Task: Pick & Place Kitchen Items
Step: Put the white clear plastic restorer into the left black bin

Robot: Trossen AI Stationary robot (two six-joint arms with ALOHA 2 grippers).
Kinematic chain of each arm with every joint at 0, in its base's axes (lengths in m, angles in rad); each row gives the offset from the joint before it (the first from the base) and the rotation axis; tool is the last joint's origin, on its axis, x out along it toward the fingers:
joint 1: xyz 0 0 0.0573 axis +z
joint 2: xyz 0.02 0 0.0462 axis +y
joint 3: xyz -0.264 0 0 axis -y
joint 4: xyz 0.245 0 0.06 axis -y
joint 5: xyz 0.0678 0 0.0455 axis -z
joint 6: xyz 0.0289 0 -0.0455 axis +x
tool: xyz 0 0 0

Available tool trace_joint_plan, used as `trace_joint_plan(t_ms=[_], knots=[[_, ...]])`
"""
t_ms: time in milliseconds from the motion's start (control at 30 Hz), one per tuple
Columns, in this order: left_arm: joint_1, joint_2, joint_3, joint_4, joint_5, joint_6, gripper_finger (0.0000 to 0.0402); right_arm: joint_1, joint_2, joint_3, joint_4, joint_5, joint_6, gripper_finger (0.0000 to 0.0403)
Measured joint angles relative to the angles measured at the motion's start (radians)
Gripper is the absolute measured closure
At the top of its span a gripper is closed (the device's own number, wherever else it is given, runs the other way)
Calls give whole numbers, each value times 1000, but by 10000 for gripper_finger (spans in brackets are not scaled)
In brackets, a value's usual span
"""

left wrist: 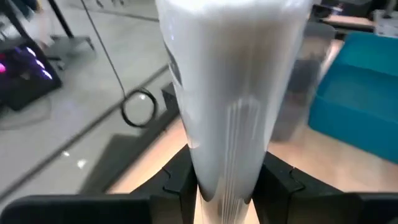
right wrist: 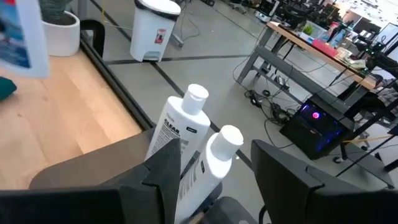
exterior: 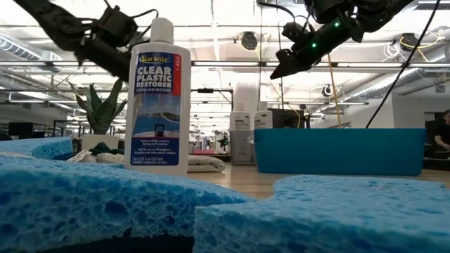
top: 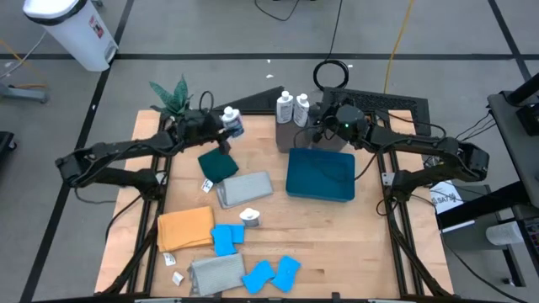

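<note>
My left gripper (top: pixel 226 124) is shut on a white bottle with a blue label (top: pixel 232 123) near the table's far edge, right of the plant. In the left wrist view that bottle (left wrist: pixel 236 93) fills the middle of the picture. My right gripper (top: pixel 318 118) hangs open, high above the table, beside two more white bottles (top: pixel 285 108) (top: pixel 301 111) that stand on their bases at the dark tray's left end. In the right wrist view those two (right wrist: pixel 180 130) (right wrist: pixel 219 154) show beyond its fingers, untouched. Another bottle (top: pixel 250 217) stands among blue sponges (top: pixel 226 238). My left gripper pinches the bottle's white body (left wrist: pixel 208 174) between its two fingers (left wrist: pixel 180 180), one on each of two opposite sides. The fingers reach in from the table's left, slanting slightly down. The bottle is off the table and rises past the fingers.
A blue bin (top: pixel 320 175) sits right of centre, with the dark grey tray (top: pixel 396 103) behind it. Dark green (top: pixel 219 164), grey (top: pixel 244 189) (top: pixel 215 271) and orange (top: pixel 185 227) cloths lie at centre-left. More sponges (top: pixel 271 273) lie near the front edge. A potted plant (top: pixel 173 97) stands at the far left.
</note>
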Motion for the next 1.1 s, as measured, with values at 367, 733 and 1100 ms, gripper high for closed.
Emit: trace_joint_plan(t_ms=[367,733,1100], knots=[[-65,-23,-25,10,84,16,284,-13,-6,0,-45,-2,64,237],[-66,-23,-25,10,145,8,284,-21,-6,0,-78,-5,130,237],[-120,-23,-25,12,318,-14,284,-22,2,0,-75,-361,165,237]])
